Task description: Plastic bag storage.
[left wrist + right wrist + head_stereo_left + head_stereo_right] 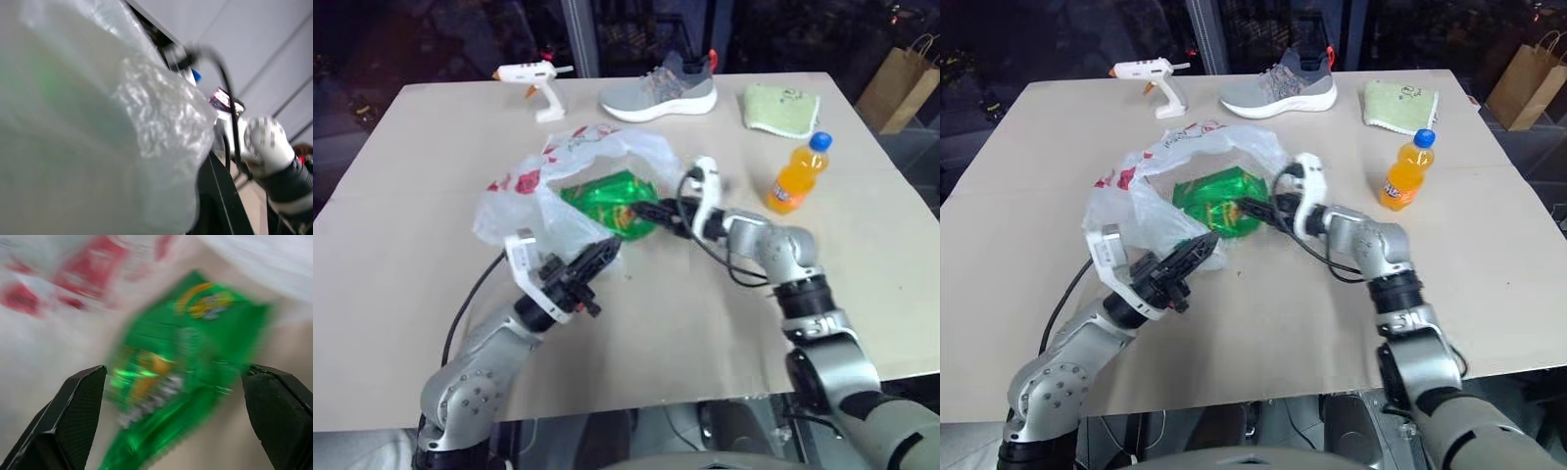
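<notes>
1. The table [401,294], a broad top covered in plain beige board with a seam running across it, fills the scene. Beyond its far edge the room is dark, with glass panels, and a brown paper bag [901,83] stands off the far right corner.

2. The plastic bag [563,181] lies mid-table, a thin crinkly white carrier with red print, its mouth gaping. Through that mouth a shiny green snack packet [612,204] is visible.

3. Judged from its folds, the bag is very light, limp and slippery. It should collapse and drag rather than lift as one piece. A bunched edge or the rim of the mouth looks the surest place to pinch; flat film would likely slide away.

4. The left claw [599,257] is clamped shut on a gathered fold at the bag's near edge, with crumpled film pressed close in the left wrist view.

5. The right claw [176,416] stands wide open at the bag's mouth, its fingers either side of the green packet, gripping nothing.

6. Along the far edge lie a white glue gun [536,83], a grey shoe [661,90] and a pale green cloth [781,108]; an orange drink bottle [796,176] stands to the right.
</notes>
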